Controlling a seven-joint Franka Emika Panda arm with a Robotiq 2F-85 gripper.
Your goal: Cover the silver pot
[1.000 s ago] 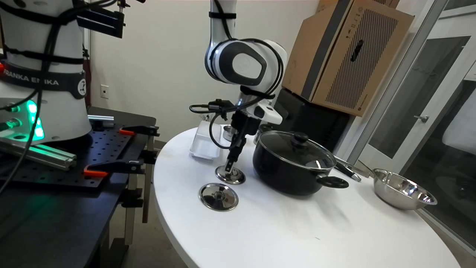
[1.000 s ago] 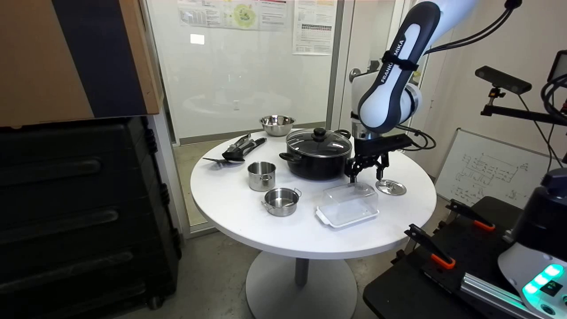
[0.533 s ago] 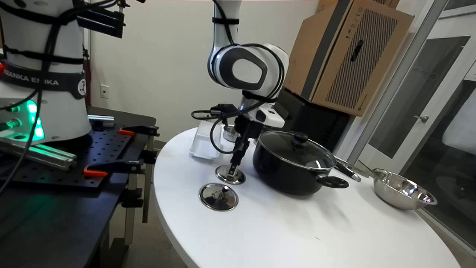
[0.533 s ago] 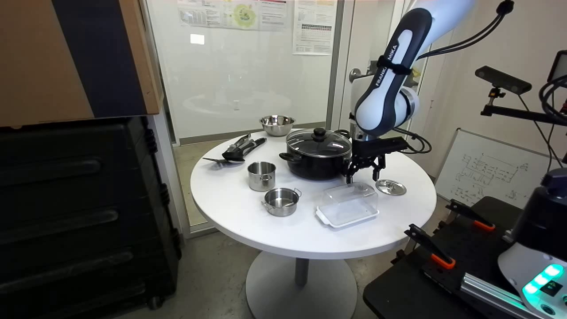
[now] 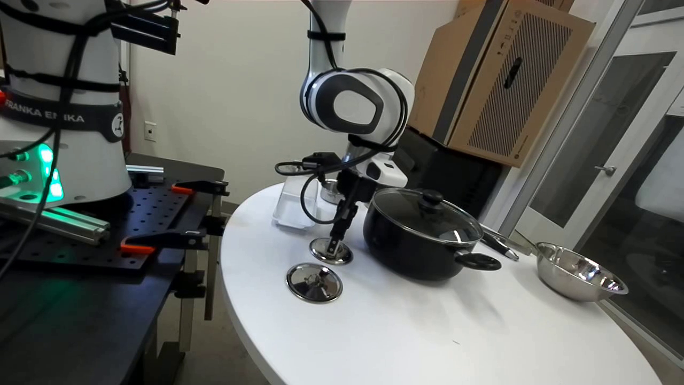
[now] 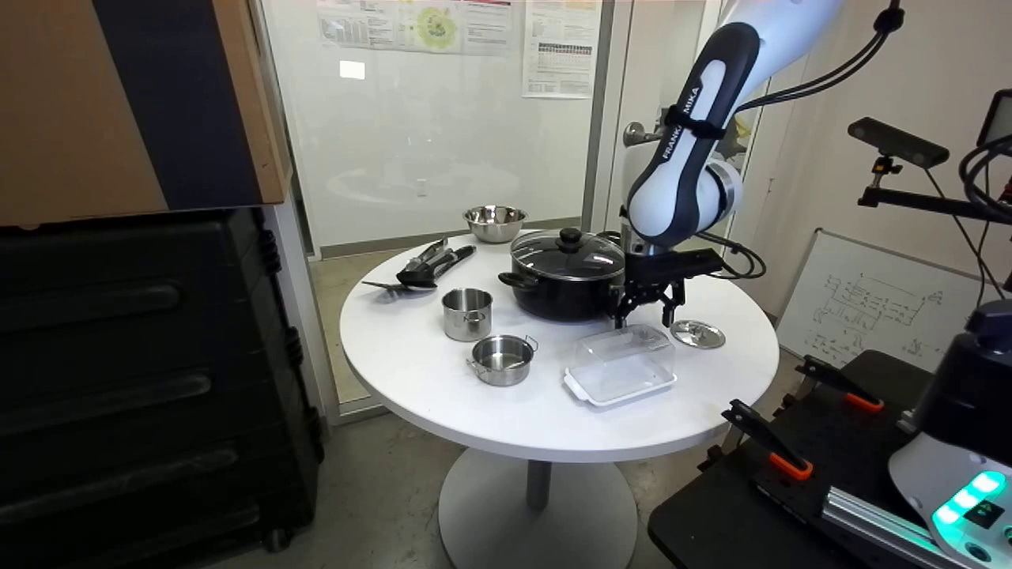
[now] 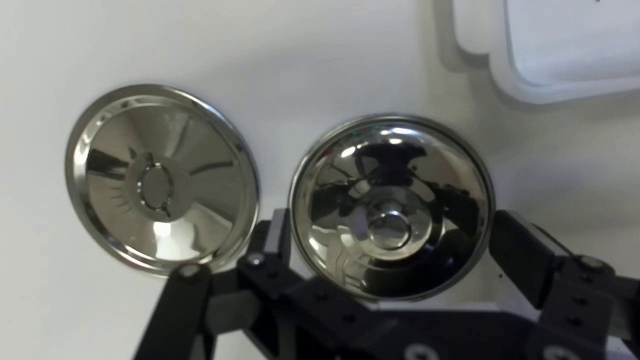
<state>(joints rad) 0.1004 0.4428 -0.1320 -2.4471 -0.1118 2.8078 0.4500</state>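
Note:
Two small silver pots stand on the round white table, a taller one [image 6: 466, 316] and a shallower one [image 6: 503, 371]. I cannot tell which is meant. A small silver pot [image 5: 329, 192] shows partly behind the arm in an exterior view. A shiny round lid [image 5: 320, 250] lies under my gripper [image 5: 332, 252]. In the wrist view my gripper [image 7: 390, 218] is open, its fingers [image 7: 520, 250] on opposite sides of this lid [image 7: 390, 165]. Whether they touch the rim I cannot tell. A second lid [image 7: 210, 195] lies beside it, also in both exterior views [image 5: 314, 289] [image 6: 698, 335].
A large black lidded pot [image 5: 411, 251] stands close beside the gripper. A transparent covered box with a white base [image 6: 621, 383] is near the lids. A silver bowl [image 6: 495, 225] and black utensils [image 6: 427, 269] are farther off.
My gripper has come slightly lower and shifted towards the black pot over the nearer lid; in an exterior view it moved left. The gripper stays open. The lids and pots have not moved.

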